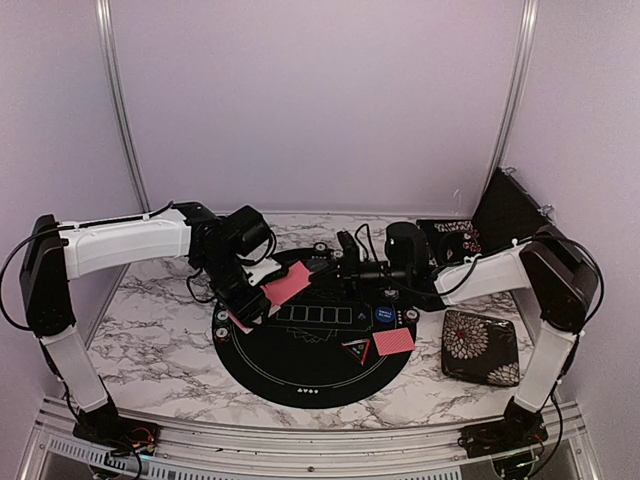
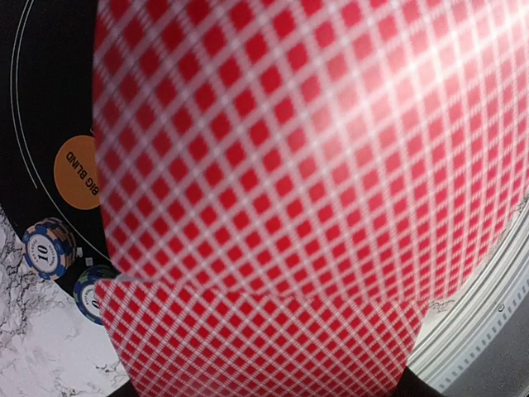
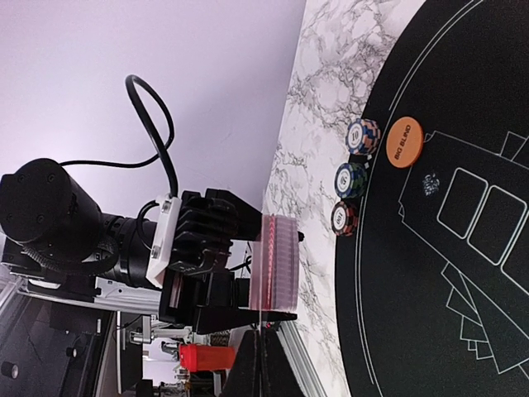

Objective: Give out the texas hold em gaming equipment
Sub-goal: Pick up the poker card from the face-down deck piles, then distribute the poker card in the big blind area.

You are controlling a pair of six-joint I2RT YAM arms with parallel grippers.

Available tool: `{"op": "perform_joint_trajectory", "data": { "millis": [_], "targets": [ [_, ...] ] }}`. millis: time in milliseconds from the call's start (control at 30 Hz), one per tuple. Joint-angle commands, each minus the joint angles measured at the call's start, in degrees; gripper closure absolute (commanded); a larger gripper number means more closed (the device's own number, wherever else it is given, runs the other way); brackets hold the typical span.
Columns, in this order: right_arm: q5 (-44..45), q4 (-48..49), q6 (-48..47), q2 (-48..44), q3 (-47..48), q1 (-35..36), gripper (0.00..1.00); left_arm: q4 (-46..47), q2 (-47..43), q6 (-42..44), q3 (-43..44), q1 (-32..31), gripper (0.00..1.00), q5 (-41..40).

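The left arm (image 1: 120, 245) had long white shells and round black joints. A thin black wire (image 1: 150, 213) ran along its top. The right arm (image 1: 490, 272) looked the same, white on the long parts and black at the bends. Each arm had a small black base (image 1: 110, 428) with little red and orange wires. The left gripper (image 3: 277, 265) was black with ridges like a comb. It had a white plate (image 3: 165, 236) with tiny screws, a fat round black motor (image 3: 50, 211) and a thick black cable (image 3: 172, 132).

Floral case (image 1: 480, 347) beside round black mat (image 1: 300, 368) on marble table (image 1: 150, 335).
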Motion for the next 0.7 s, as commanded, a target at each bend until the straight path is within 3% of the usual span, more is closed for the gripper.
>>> {"op": "perform_joint_trajectory", "data": {
  "millis": [0,667],
  "targets": [
    [-1.47,0.09,-0.16,-1.25,1.04,-1.66,1.00,1.39,-3.17,-0.66,-1.18,0.90,0.45,0.41],
    [-0.94,-1.00,-2.89,7.24,3.86,-5.04,1.00,2.31,-8.45,-2.08,-6.39,4.02,0.45,-0.25]
  ]
}}
